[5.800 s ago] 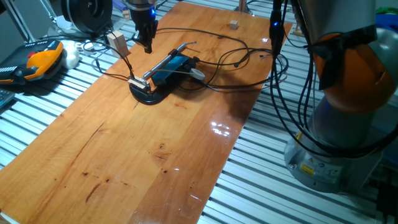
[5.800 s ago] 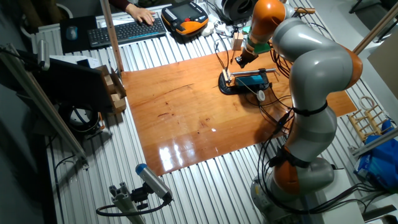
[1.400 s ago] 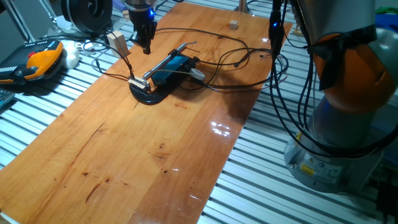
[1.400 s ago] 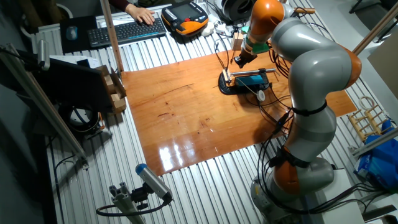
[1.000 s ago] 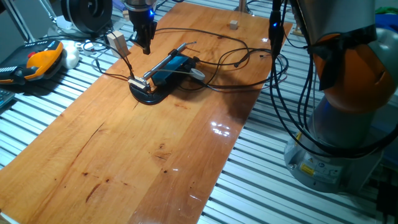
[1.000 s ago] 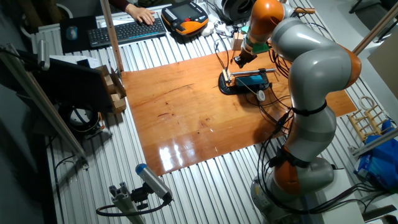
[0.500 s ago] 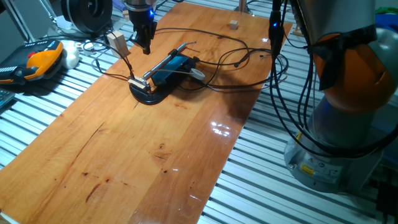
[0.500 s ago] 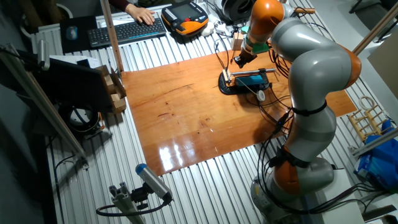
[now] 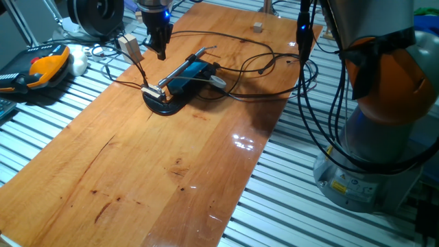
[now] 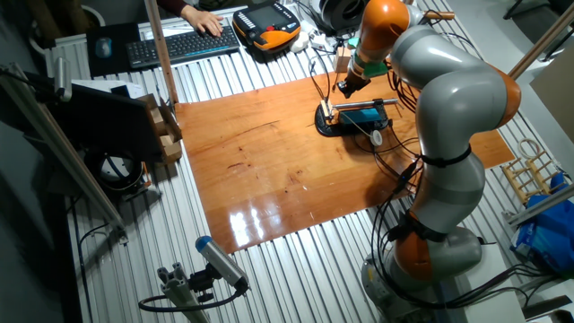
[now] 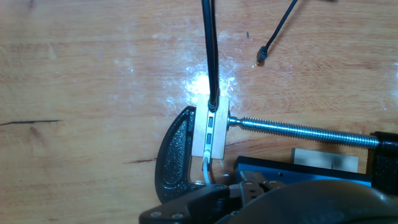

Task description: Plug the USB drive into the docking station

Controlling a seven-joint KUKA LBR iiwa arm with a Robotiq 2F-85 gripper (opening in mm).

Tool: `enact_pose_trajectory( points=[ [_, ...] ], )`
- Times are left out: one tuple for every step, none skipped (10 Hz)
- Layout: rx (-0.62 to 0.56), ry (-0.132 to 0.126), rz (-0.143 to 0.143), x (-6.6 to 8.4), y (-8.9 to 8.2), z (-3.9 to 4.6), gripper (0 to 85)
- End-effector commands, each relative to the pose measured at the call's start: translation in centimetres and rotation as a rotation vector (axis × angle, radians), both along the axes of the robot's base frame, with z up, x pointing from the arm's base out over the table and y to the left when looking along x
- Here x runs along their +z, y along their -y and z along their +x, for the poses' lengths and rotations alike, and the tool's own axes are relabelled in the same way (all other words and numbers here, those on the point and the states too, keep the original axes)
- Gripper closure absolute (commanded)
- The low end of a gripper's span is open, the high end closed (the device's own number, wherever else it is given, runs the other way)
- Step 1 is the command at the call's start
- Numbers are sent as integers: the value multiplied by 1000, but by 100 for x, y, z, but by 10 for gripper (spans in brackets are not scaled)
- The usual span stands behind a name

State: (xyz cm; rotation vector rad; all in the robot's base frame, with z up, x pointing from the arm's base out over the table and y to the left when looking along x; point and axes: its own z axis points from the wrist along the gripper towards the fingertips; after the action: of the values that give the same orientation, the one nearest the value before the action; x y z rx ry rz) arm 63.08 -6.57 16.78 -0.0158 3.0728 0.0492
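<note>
one fixed view: i, the gripper (image 9: 162, 53), hung fingers-down above the far-left part of the wooden table (image 9: 171, 171), clear of its surface. my jaws looked narrow and close together, but they were too small and dark here to tell whether they were spread or pressed. the docking station (image 9: 188, 73) lay just to my right on its black curved base (image 9: 162, 107), with thin black cables (image 9: 247, 51) looping away behind it. the usb drive (image 9: 149, 89) sat at the near-left end of that base, below me and not in my fingers. a tan block (image 9: 127, 46) stood just to my left, and an orange-and-black device (image 9: 46, 65) lay off the table's edge.

the other fixed view: i (image 10: 344, 90) hovered over the same cluster, with the usb drive (image 10: 329, 111) beside the docking station (image 10: 363, 115). my jaw state could not be told here either.

hand view: the usb drive (image 11: 210, 132) stood upright in the frame, pinched between the black curved base (image 11: 175, 155) and a threaded screw (image 11: 298, 130). a black cable (image 11: 209, 50) ran into its top end. the docking station (image 11: 292, 171) showed low and right, partly behind a dark blurred mass (image 11: 267, 202).
</note>
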Motion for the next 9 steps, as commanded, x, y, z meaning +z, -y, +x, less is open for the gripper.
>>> enact_pose_trajectory(
  points=[
    [0,0,0,-2,0,1,850],
    [0,-2,0,-3,2,2,850],
    [0,-3,2,-4,-1,2,850],
    [0,-2,2,-8,-4,4,850],
    [0,-2,2,-10,-6,10,850],
    [0,0,2,-13,-3,16,850],
    [-2,0,-1,-15,4,18,850],
    [-3,0,-1,-19,3,21,850],
    [-5,-2,-1,-19,5,22,850]
  ],
)
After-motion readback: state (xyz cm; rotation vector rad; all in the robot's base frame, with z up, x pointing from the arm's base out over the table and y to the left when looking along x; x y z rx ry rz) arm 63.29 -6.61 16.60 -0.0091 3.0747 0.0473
